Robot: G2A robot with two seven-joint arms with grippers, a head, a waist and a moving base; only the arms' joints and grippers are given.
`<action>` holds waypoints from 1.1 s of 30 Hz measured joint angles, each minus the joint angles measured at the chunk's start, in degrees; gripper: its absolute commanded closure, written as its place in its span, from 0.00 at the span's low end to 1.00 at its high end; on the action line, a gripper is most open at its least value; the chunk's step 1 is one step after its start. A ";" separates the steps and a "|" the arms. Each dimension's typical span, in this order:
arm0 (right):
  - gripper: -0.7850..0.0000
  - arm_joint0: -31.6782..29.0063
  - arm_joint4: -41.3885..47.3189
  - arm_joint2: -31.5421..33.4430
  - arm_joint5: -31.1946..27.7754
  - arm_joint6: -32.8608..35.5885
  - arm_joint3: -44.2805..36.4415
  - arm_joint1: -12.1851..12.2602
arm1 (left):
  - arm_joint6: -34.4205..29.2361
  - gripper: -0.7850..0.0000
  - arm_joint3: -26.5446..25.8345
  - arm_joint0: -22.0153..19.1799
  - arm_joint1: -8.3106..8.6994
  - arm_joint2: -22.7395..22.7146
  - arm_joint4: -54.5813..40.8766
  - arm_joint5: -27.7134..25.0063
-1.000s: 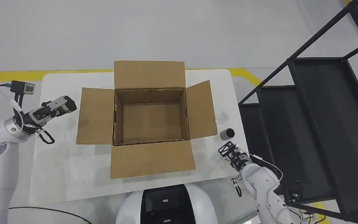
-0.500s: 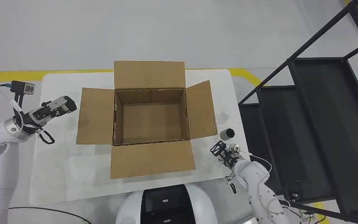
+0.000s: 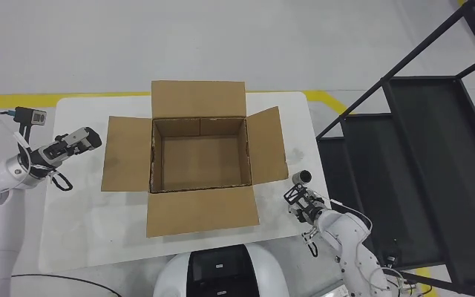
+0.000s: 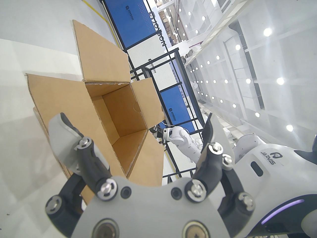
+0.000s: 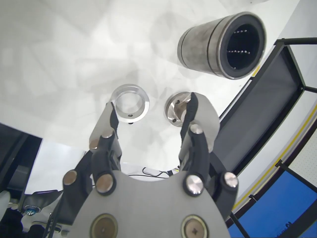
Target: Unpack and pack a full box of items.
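Close beside right tool point(image 3: 298, 199), black rack point(image 3: 386, 171).

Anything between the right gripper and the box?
Nothing. In the top view, a bare stretch of table separates the right gripper from the box. The metal cylinder sits off that line.

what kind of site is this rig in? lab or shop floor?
Probably a factory or warehouse hall: high ceiling with rows of lights, blue panels along the aisle, yellow floor line by the table.
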 measured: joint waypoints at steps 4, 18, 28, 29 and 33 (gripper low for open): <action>0.00 -3.57 8.81 3.79 -1.27 5.66 -6.42 0.13 | 0.00 0.00 0.00 0.00 0.00 0.00 0.00 0.00; 0.00 -2.80 43.16 9.74 -0.91 21.53 -13.76 0.75 | 0.00 0.00 0.00 0.00 0.00 0.00 0.00 0.00; 0.00 -2.81 43.11 9.74 -0.93 21.53 -13.76 0.74 | 0.00 0.00 0.00 0.00 0.00 0.00 0.00 0.00; 0.00 -2.80 43.11 9.74 -0.93 21.52 -13.75 0.74 | 0.00 0.00 0.00 0.00 0.00 0.00 0.00 0.00; 0.00 -1.65 41.17 7.70 0.10 18.83 -10.70 0.91 | 0.00 0.00 0.00 0.00 0.00 0.00 0.00 0.00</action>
